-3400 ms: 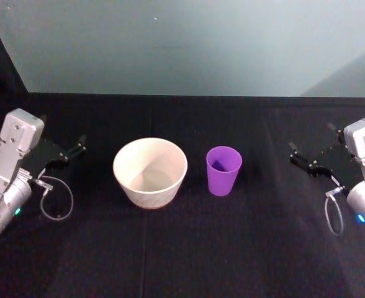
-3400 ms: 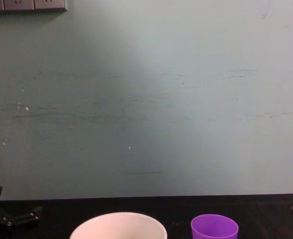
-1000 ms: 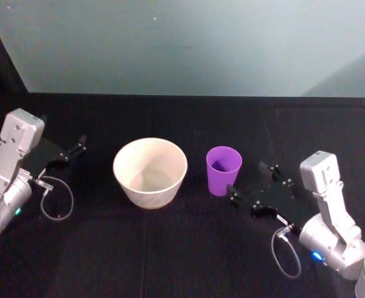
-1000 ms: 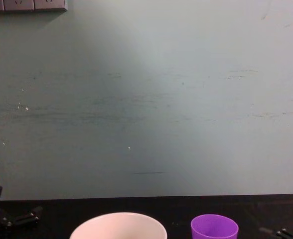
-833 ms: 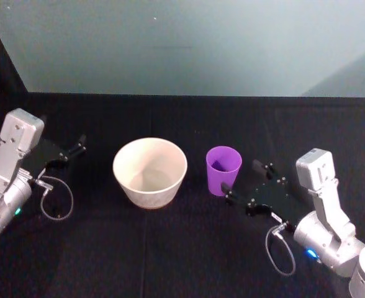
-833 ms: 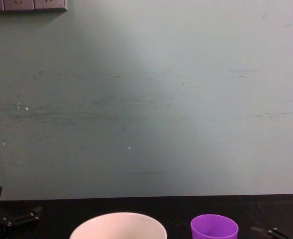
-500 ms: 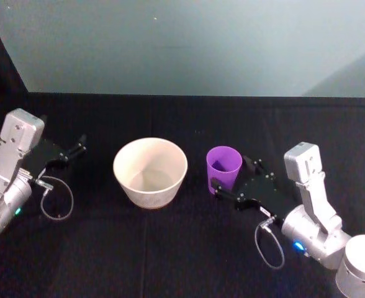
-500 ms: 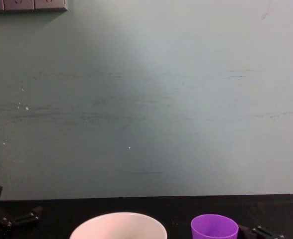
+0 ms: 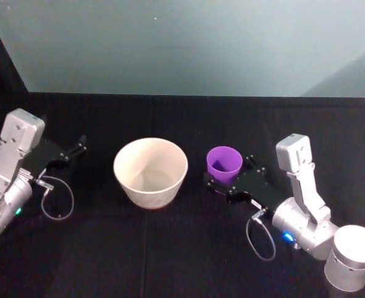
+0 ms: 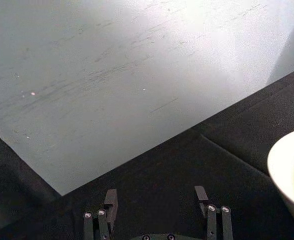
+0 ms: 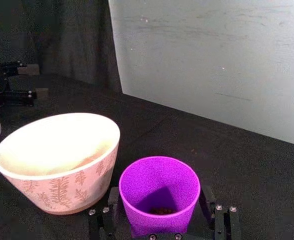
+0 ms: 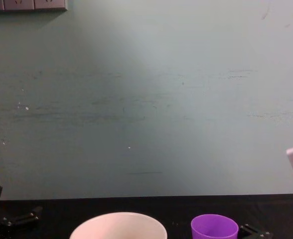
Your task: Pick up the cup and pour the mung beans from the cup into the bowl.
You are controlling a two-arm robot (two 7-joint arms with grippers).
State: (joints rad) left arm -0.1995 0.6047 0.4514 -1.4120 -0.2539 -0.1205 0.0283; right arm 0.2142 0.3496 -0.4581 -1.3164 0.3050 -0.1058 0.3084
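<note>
The small bright purple plastic cup (image 9: 224, 160) stands upright just right of the wide off-white bowl (image 9: 133, 186), between the spread fingers of the right gripper (image 9: 228, 171), which should close squarely mid-wall; the left gripper (image 9: 72, 149), also spread, sits parked at the left.

Black table (image 9: 170, 248), dark all the way across, and two things are standing on it, both upright. The purple cup (image 9: 224, 162) sits base down right between the spread fingers of the right gripper (image 9: 228, 170). Just past that gripper's tips stands the wide pale bowl (image 9: 150, 172), beside the cup with a narrow gap of bare table between them. The left gripper (image 9: 80, 146) is well apart from the bowl, on its other side.
</note>
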